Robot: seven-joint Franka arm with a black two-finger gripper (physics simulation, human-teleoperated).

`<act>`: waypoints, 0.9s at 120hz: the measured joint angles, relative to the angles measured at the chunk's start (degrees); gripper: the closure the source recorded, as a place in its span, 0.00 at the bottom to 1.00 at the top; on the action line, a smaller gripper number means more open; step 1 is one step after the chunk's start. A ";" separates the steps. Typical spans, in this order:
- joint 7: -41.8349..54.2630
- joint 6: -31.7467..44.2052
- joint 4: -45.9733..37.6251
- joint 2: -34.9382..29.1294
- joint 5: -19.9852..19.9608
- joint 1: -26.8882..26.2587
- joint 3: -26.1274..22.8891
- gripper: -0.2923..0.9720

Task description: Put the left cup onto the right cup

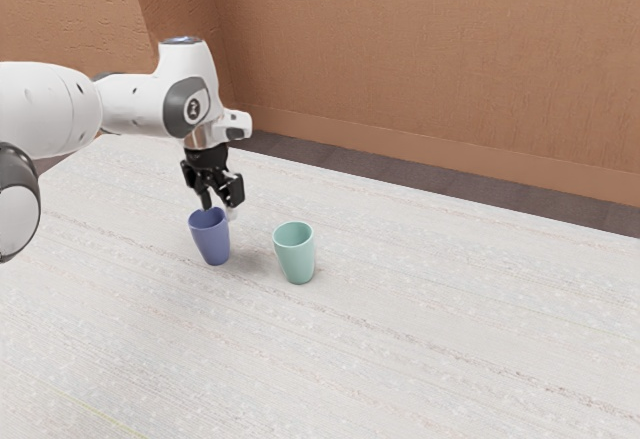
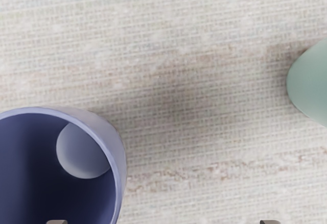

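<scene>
The blue cup (image 1: 209, 236) stands upright on the counter (image 1: 430, 319), near the green cup (image 1: 295, 252) — the jaws hang wide open right above its rim. It looks light, stiff and smooth, so I would pinch one wall at the rim, one finger inside — not too hard.

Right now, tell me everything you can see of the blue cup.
The blue cup is a plain handleless tumbler, smooth like plastic, tapering toward its base. It stands upright and empty on the table, apart from the green cup toward the exterior view's right. The open gripper hovers over its rim, not closed on it.
</scene>
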 joint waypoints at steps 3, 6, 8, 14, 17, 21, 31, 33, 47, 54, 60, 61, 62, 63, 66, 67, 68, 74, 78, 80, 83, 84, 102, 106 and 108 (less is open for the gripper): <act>0.02 0.19 0.00 0.23 -0.02 0.00 0.00 0.40; 0.04 0.35 0.00 0.45 -0.03 0.00 0.00 0.40; 0.05 0.45 0.00 0.62 -0.05 0.00 0.00 0.40; 0.09 0.70 0.00 1.09 -0.09 0.00 0.00 0.40; 0.11 0.81 0.00 1.26 -0.11 0.00 0.00 0.40; 0.13 0.93 0.00 1.55 -0.14 0.08 0.00 0.40; 0.18 1.21 0.03 2.01 -0.20 0.30 0.00 0.40; 0.19 1.27 0.04 2.05 -0.20 0.31 0.00 0.40; 0.24 1.82 0.03 2.27 -0.15 0.70 0.00 0.40; 0.26 2.01 0.04 2.51 -0.14 0.83 0.00 0.40; 0.28 2.15 0.02 2.66 -0.13 0.99 0.00 0.40; 0.29 2.17 0.02 2.68 -0.13 1.02 0.00 0.40; 0.29 2.19 0.02 2.73 -0.13 1.04 0.00 0.40; 0.29 2.22 0.02 2.77 -0.13 1.05 0.00 0.40; 0.30 2.30 0.01 2.87 -0.13 1.09 0.00 0.40; 0.30 2.32 0.01 2.90 -0.13 1.10 0.00 0.40; 0.31 2.35 0.01 2.93 -0.13 1.10 0.00 0.40; 0.32 2.48 0.04 3.06 -0.12 1.13 0.00 0.40; 0.33 2.61 0.02 3.16 -0.12 1.15 0.00 0.40; 0.34 2.70 0.02 3.22 -0.12 1.17 0.00 0.40; 0.34 2.83 0.04 3.31 -0.12 1.19 0.00 0.40; 0.34 2.88 0.03 3.34 -0.12 1.19 0.00 0.40; 0.36 3.88 0.02 3.87 -0.12 1.19 0.02 0.40; 0.37 4.16 0.01 4.02 -0.12 1.18 0.02 0.40; 0.37 4.29 0.01 4.09 -0.13 1.19 0.01 0.40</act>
